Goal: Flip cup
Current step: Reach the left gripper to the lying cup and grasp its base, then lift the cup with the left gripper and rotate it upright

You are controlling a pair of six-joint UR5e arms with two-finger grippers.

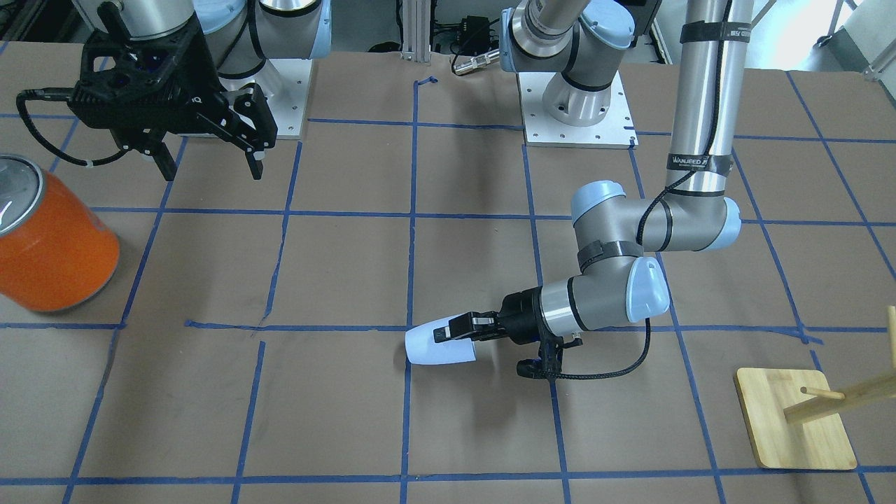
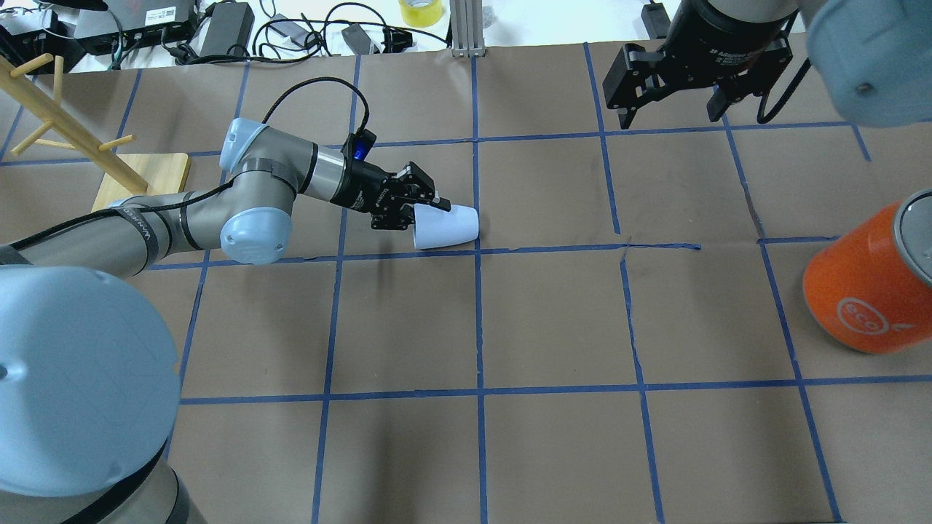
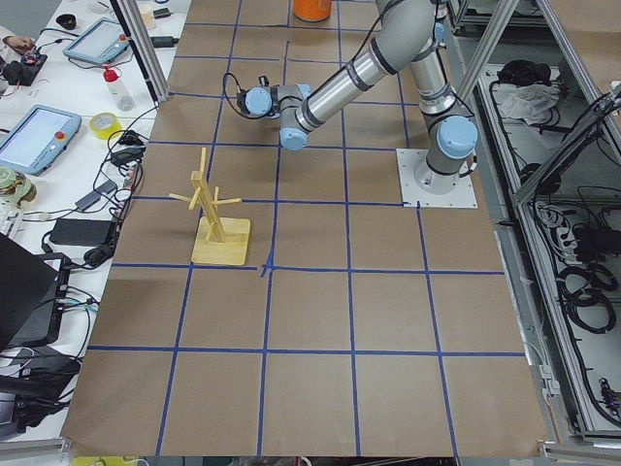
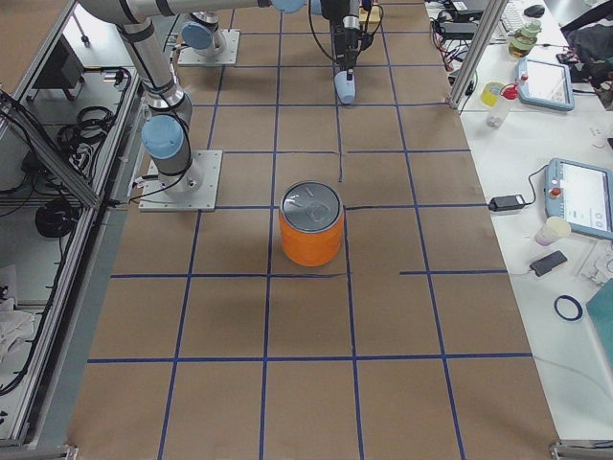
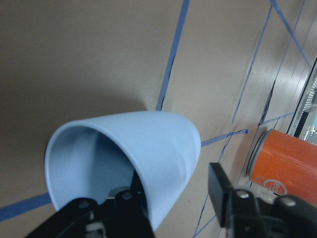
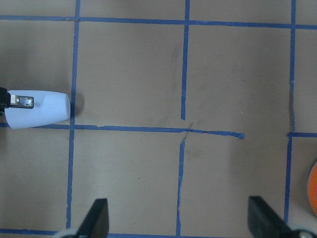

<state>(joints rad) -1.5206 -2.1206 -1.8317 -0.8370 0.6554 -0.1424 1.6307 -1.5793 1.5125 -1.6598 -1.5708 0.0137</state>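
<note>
The pale lavender-blue cup lies on its side on the brown paper near the table's middle, its mouth toward my left arm. It also shows in the overhead view, the left wrist view and the right wrist view. My left gripper straddles the cup's wall at the rim, one finger inside and one outside. In the left wrist view a thin gap shows between the outer finger and the wall. My right gripper hangs open and empty, high and far from the cup.
A big orange can with a silver lid stands on my right side of the table. A wooden peg rack stands on my left side, behind the left arm's elbow. Blue tape lines grid the paper.
</note>
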